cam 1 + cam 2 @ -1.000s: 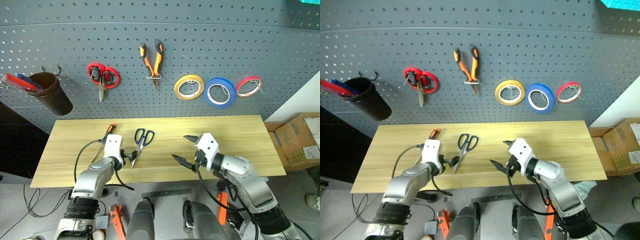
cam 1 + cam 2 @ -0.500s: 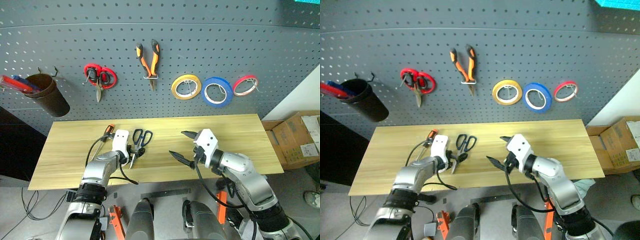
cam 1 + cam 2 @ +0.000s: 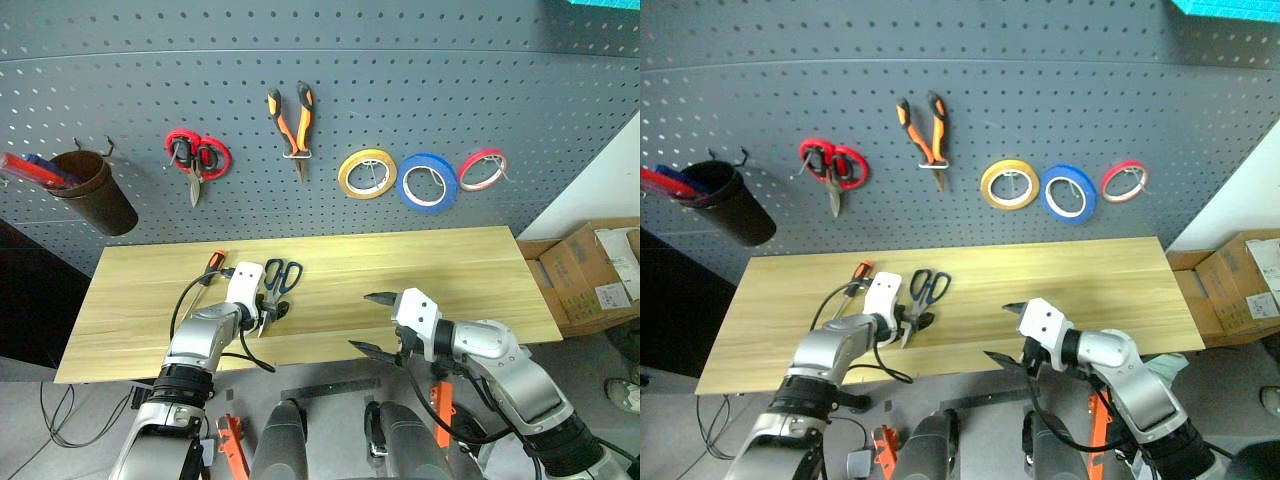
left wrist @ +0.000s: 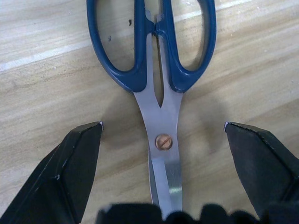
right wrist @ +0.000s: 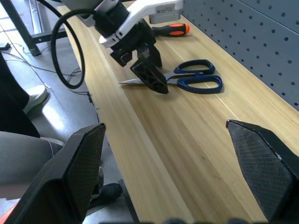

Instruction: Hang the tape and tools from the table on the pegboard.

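- Scissors with dark-blue handles lie flat on the table, blades pointing toward the near edge, handle loops toward the pegboard.
- Left gripper hangs over the blades with its jaws spread wide; in the left wrist view one black finger stands on each side of the pivot screw, both apart from the metal, the blades running between them.
- Screwdriver with an orange-and-black handle lies on the table just left of the left gripper.
- Right gripper is at the near edge of the table, well apart from the scissors, jaws spread and holding nothing.
- Pliers hang on the pegboard, the blue tape on a hook further right, between a yellow roll and a red roll.
- Red-handled scissors hang left of the pliers.
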### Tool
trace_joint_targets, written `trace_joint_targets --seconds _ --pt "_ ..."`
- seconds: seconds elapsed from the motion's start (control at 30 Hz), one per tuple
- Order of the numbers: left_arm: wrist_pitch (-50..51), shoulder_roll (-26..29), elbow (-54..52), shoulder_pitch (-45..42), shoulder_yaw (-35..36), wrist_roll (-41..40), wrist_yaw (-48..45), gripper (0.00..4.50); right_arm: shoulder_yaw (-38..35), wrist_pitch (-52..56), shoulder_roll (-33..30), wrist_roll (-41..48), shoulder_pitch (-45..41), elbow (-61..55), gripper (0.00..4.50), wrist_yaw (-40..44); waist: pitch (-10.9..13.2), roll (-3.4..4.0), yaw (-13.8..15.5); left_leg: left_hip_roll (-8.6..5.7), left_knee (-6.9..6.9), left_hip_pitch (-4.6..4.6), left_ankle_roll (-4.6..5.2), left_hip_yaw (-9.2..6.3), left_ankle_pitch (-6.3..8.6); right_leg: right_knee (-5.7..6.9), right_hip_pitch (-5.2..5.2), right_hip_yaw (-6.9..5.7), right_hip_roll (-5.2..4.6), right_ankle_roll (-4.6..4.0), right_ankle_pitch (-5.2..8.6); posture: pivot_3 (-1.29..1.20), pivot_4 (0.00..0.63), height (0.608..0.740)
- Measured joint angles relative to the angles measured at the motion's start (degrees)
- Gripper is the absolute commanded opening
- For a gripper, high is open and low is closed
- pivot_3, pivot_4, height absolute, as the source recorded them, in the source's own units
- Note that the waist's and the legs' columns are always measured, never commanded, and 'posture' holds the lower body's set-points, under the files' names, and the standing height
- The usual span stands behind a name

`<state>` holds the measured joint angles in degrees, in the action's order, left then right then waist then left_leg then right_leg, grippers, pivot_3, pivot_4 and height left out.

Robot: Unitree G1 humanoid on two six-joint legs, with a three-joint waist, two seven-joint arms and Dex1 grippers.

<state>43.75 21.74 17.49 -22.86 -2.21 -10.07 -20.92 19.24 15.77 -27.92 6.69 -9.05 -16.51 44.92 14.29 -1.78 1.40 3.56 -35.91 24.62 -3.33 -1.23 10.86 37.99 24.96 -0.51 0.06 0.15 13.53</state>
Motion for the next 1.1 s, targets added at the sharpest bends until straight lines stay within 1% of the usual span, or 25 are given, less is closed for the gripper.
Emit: trace_joint_targets --seconds 0.1,0.2,0.23,0.3,0.33,0.43,0.6,0.63,0.77,0.87,0.93,1.0,1.1 --pt "1.98 0.18 -1.33 0.35 0.06 0.10 0.01 3.91 -0.10 -0.62 0.43 -0.33 -0.82 1.31 4.50 -0.19 0.00 0.00 -0.01 0.00 0.01 0.00 0.00 0.01 0.00 -0.01 0.00 0.01 0.00 0.00 0.00 0.09 0.261 0.740" --pt "3.65 0.68 -2.66 1.20 0.30 0.10 0.01 2.86 -0.44 -1.01 1.33 -0.35 -1.20 2.11 4.50 -0.59 0.00 0.00 -0.01 0.00 0.01 0.00 0.00 0.00 0.00 0.00 0.00 0.00 0.00 0.00 0.00 0.09 0.254 0.740" --pt "4.04 0.70 -2.92 1.34 0.35 0.10 0.02 2.59 -0.54 -1.14 1.44 -0.35 -1.33 2.36 4.50 -0.71 0.00 0.01 -0.01 0.00 0.00 0.00 0.00 -0.01 0.00 0.00 0.00 0.00 0.00 0.00 0.00 0.09 0.253 0.740" --pt "4.69 0.70 -3.16 1.45 0.41 0.09 0.04 1.89 -0.80 -1.42 1.46 -0.35 -1.57 2.95 4.50 -1.04 0.00 0.01 -0.01 -0.01 -0.02 0.00 0.00 0.00 0.00 0.00 -0.01 0.00 -0.01 0.00 0.00 0.09 0.247 0.740" --pt "4.78 0.70 -3.18 1.50 0.44 0.09 0.04 1.46 -1.00 -1.47 1.50 -0.36 -1.59 3.16 4.50 -1.08 -0.01 0.01 0.00 -0.02 -0.02 0.00 0.00 0.00 0.00 0.00 -0.02 0.00 -0.01 0.00 0.00 0.09 0.243 0.740" --pt "4.88 0.73 -3.21 1.53 0.52 0.11 0.01 0.47 -1.23 -1.70 1.58 -0.36 -1.82 3.50 4.50 -1.13 -0.01 0.01 0.03 -0.02 -0.02 0.00 0.00 0.00 0.00 -0.01 -0.02 0.00 -0.02 0.01 0.00 0.09 0.238 0.740" --pt "4.31 0.96 -2.97 1.53 0.30 0.93 -0.30 0.46 -1.23 -2.43 1.88 -0.39 -2.26 3.56 4.50 -1.14 -0.06 0.03 0.04 -0.02 -0.02 0.00 0.00 -0.01 0.00 0.00 -0.03 -0.02 -0.01 0.01 -0.01 0.10 0.219 0.740" --pt "4.04 0.97 -2.99 1.63 0.30 1.07 -0.35 0.46 -1.23 -2.66 1.97 -0.40 -2.26 3.56 4.50 -1.15 -0.06 0.02 0.03 -0.02 -0.02 0.00 0.00 -0.01 0.00 0.00 -0.02 -0.02 -0.01 0.01 -0.01 0.11 0.206 0.740" --pt "-1.62 1.90 -5.24 5.27 -0.14 2.89 -0.37 0.46 -2.25 -4.04 4.29 -0.10 -1.94 3.06 4.50 -2.70 -0.11 -0.01 -0.07 0.02 0.00 0.04 -0.01 0.00 0.00 0.00 0.02 0.00 -0.01 0.01 -0.01 0.13 0.183 0.740" --pt "-7.09 2.87 -11.04 10.17 0.36 4.26 0.60 0.46 -4.28 -3.50 7.08 2.60 -0.59 0.41 4.50 -4.48 -0.19 -0.09 0.11 0.05 0.06 0.14 -0.03 -0.06 -0.01 -0.01 0.12 -0.05 -0.01 0.00 -0.01 0.15 0.150 0.740" --pt "-10.46 3.12 -18.53 14.69 2.26 4.56 1.52 0.46 -6.05 -2.99 10.38 5.63 0.64 -2.85 4.50 -6.62 -0.38 -0.11 0.23 0.05 0.11 0.16 -0.06 -0.06 -0.02 -0.01 0.14 -0.06 -0.05 0.00 -0.01 0.15 0.127 0.740" --pt "-13.45 3.32 -23.92 18.10 3.37 4.60 1.53 0.46 -7.02 -2.95 12.07 6.94 0.98 -3.92 4.50 -8.28 -1.24 -0.17 0.42 0.02 0.10 0.15 -0.11 -0.03 0.00 -0.06 0.12 -0.06 -0.07 0.00 -0.01 0.16 0.113 0.740" --pt "-18.38 3.32 -30.24 24.33 4.70 5.08 1.90 0.46 -7.69 -2.93 12.15 8.58 1.36 -4.70 4.50 -8.44 -2.35 -0.24 0.50 -0.06 0.04 0.13 -0.13 0.09 0.00 -0.12 0.07 0.00 -0.17 0.01 -0.02 0.18 0.080 0.740"
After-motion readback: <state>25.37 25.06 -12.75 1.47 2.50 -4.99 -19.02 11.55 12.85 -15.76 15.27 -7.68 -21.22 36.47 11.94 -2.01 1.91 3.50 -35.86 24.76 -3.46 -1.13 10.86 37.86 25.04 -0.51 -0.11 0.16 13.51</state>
